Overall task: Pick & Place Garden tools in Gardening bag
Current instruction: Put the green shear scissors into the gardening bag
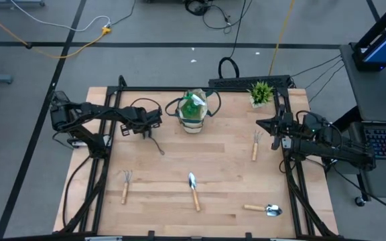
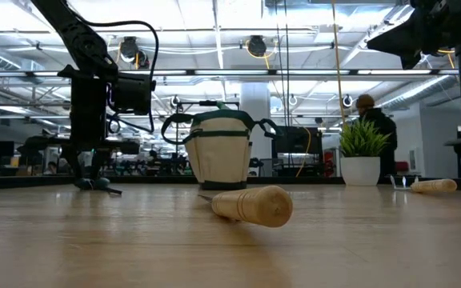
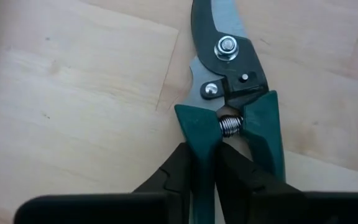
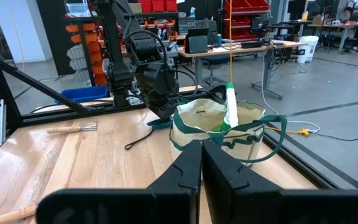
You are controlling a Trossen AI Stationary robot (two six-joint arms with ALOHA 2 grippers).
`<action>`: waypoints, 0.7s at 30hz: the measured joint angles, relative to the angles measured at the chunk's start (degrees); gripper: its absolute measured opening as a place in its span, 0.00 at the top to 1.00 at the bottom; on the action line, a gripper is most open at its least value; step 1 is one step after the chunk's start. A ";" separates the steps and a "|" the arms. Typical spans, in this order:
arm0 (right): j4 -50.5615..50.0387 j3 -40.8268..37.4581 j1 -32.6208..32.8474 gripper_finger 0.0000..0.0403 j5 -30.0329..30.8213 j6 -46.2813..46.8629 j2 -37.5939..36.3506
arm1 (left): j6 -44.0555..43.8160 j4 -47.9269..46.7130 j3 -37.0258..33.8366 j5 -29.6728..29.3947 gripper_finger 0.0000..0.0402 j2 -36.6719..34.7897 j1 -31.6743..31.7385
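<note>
Nearest the low camera lies the rounded butt of a pale wooden handle [image 2: 254, 206], belonging to the silver-bladed trowel [image 1: 194, 189] in the middle of the light wooden table [image 1: 166, 207]. At the near edge a second wooden-handled trowel [image 1: 263, 209] lies on the right, its silver scoop pointing right, and a wooden-handled fork rake [image 1: 125, 185] lies on the left, prongs pointing away. Farther back on the right, another wooden-handled fork rake [image 1: 254, 145] rests just beside the right tool [image 1: 275, 127], which hangs above the table with its two dark fingers [image 4: 185, 168] pressed together and nothing between them. On the left, the left tool [image 1: 143, 127] reaches down to the table and is clamped on one of the dark green handles of the pruning shears [image 3: 232, 106]; its fingers [image 3: 179, 174] squeeze only that handle, the coil spring showing between it and the other, and the grey blades lie flat on the wood. A thin dark loop [image 1: 158, 146] trails from the shears across the table. Just right of that tool, at the back centre, stands the beige fabric gardening bag [image 2: 218, 152] with its dark green band and loop handles, upright and open, with a green spray bottle [image 1: 193, 105] sticking out of it. In the back right corner stands a small green plant in a white pot [image 1: 261, 92].
</note>
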 joint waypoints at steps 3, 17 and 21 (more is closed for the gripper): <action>0.00 0.00 0.01 0.99 -0.01 0.00 0.00 | 1.40 0.00 0.00 -0.10 0.87 0.00 0.00; 0.00 0.00 0.01 0.99 0.03 -0.02 0.00 | 5.92 -6.42 -0.98 3.04 0.87 -7.61 0.00; 0.00 0.00 0.01 0.99 0.02 -0.11 0.02 | 6.04 -8.93 -0.87 3.75 0.88 -10.93 0.00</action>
